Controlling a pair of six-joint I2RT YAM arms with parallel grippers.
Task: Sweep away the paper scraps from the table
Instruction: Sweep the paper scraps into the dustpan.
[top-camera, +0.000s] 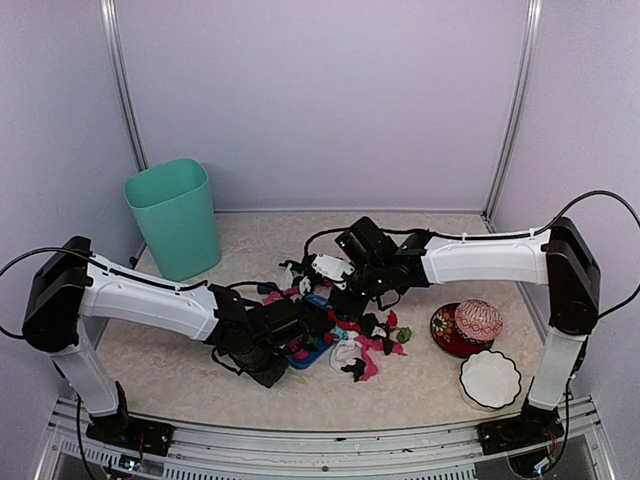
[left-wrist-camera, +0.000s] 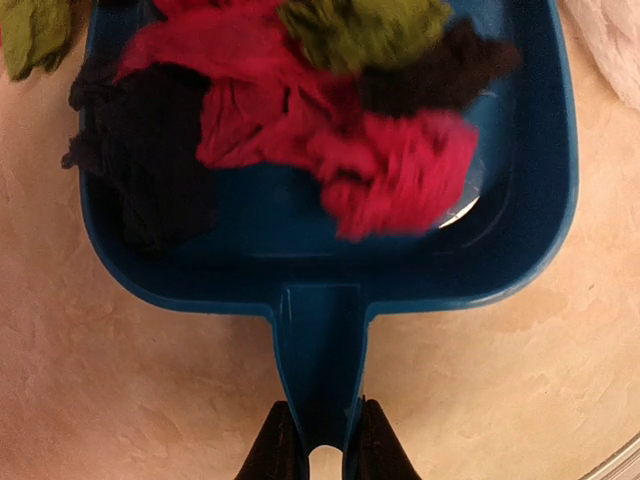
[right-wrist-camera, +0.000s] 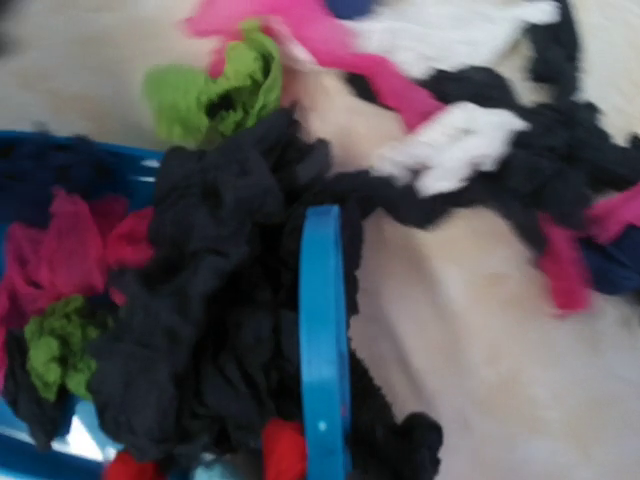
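Left fingers (left-wrist-camera: 272, 452) on dustpan handle (left-wrist-camera: 320, 350) — mouth toward the paper scraps (left-wrist-camera: 390, 175)

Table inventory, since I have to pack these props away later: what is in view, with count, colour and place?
paper scraps: many; black, pink, red, green, white; mid-table, some already in the dustpan
dustpan: one, blue, flat on the table at the pile's left
brush: one, blue, against the pile
bin: one, mint green, back left
red bowl: one, red patterned, right side
bowl: one, pink patterned, in the red bowl
white bowl: one, white, near right
table: one, beige marbled
left hand: shut on the dustpan handle
right hand: shut, holding the brush
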